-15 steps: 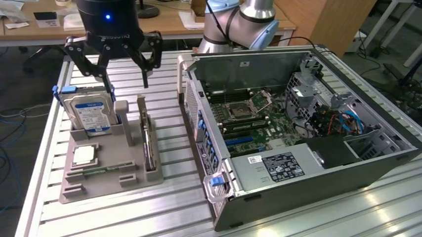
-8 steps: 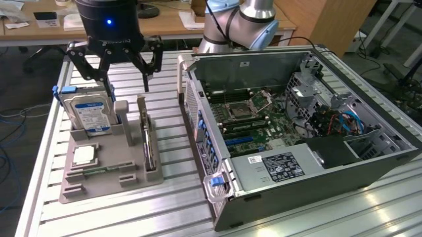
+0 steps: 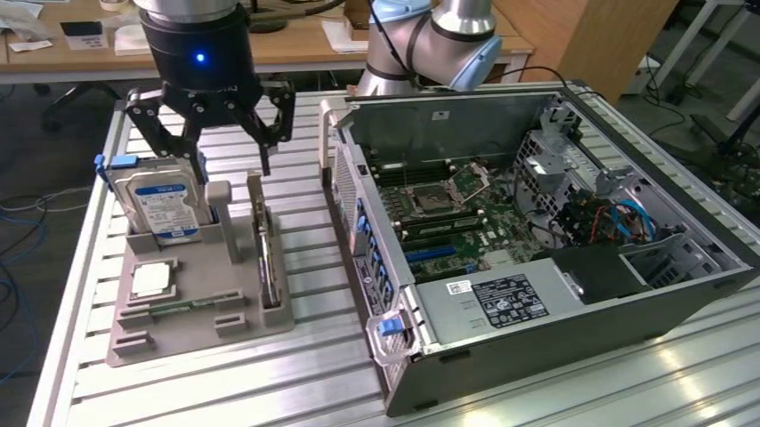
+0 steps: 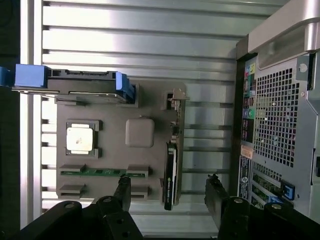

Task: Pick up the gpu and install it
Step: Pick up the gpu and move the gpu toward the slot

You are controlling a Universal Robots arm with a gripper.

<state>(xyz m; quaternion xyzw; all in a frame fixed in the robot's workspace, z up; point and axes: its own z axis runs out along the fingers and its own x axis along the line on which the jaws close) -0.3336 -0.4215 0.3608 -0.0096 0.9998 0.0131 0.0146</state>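
Hovering above the far end of the grey holder tray (image 3: 202, 329), the pincer (image 3: 230, 160) stands spread wide and empty, its black fingers splayed to either side. The step in hand appears to be the approach to the pick. The gpu (image 3: 267, 258) stands on its long edge in a slot along the tray's edge nearest the open computer case (image 3: 535, 294), and in the wrist view it lies between the two fingertips, below them and untouched. The card is a thin, flat, dark board with a silver metal bracket at its far end. A grip would likely call for the fingers to straddle that narrow upper edge squarely and close on the flat faces. The tray is matte moulded plastic, also carrying an upright silver hard drive (image 3: 160, 205) with a blue-white label and a small square CPU chip (image 3: 155, 280). The counter (image 3: 297, 382) is ribbed, shiny aluminium.
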